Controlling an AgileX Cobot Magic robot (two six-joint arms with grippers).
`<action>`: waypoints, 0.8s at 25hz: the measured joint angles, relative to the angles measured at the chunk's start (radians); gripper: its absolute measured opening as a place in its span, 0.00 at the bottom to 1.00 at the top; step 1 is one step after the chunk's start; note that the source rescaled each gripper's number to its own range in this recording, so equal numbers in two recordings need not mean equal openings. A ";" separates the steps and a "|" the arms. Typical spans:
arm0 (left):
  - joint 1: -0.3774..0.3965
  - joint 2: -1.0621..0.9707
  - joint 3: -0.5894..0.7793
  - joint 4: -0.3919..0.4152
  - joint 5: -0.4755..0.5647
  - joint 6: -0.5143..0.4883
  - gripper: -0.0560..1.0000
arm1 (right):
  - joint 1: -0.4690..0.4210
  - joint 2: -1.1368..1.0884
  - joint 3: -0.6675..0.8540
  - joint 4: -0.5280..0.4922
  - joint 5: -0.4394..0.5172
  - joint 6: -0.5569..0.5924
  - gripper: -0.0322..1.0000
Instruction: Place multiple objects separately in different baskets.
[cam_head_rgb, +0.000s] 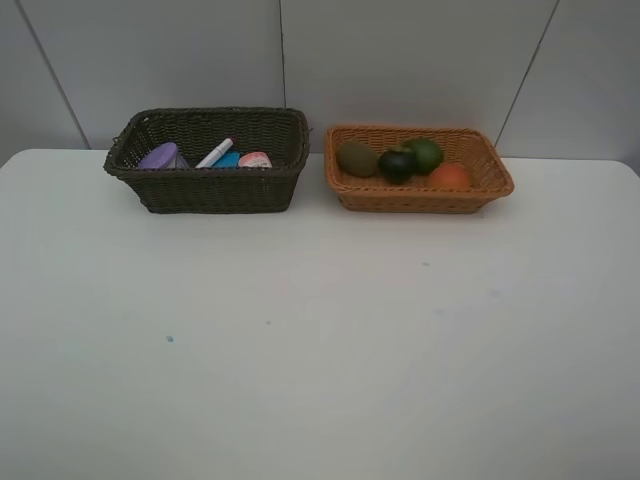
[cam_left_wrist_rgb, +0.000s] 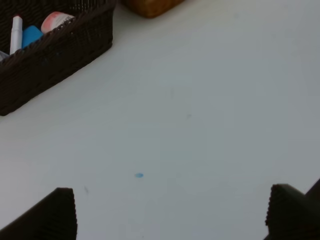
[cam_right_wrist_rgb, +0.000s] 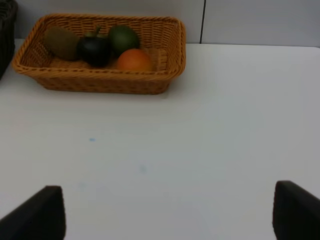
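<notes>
The dark brown basket (cam_head_rgb: 210, 185) stands at the back left and holds the purple-lidded tub (cam_head_rgb: 159, 155), white marker (cam_head_rgb: 214, 152), blue block (cam_head_rgb: 228, 159) and pink bottle (cam_head_rgb: 255, 159). The orange-tan basket (cam_head_rgb: 420, 195) to its right holds the brown kiwi (cam_head_rgb: 356, 158), dark mangosteen (cam_head_rgb: 397, 163), green lime (cam_head_rgb: 425, 153) and orange-red fruit (cam_head_rgb: 450, 176). Neither arm shows in the high view. My left gripper (cam_left_wrist_rgb: 170, 215) is open and empty over bare table near the dark basket (cam_left_wrist_rgb: 55, 60). My right gripper (cam_right_wrist_rgb: 167, 212) is open and empty, facing the tan basket (cam_right_wrist_rgb: 100, 80).
The white table (cam_head_rgb: 320, 340) carries a few small blue specks (cam_head_rgb: 169, 339). A grey panelled wall (cam_head_rgb: 400, 60) stands just behind the baskets. A corner of the tan basket (cam_left_wrist_rgb: 150, 6) shows in the left wrist view.
</notes>
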 joint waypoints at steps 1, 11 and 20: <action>0.000 0.000 0.000 -0.003 0.001 0.000 1.00 | 0.000 0.000 0.000 0.000 0.000 0.000 1.00; 0.000 0.000 0.025 -0.048 0.080 -0.003 1.00 | 0.000 0.000 0.000 0.000 0.000 0.000 1.00; 0.000 0.000 0.025 -0.047 0.080 -0.016 1.00 | 0.000 0.000 0.000 0.000 0.000 0.000 1.00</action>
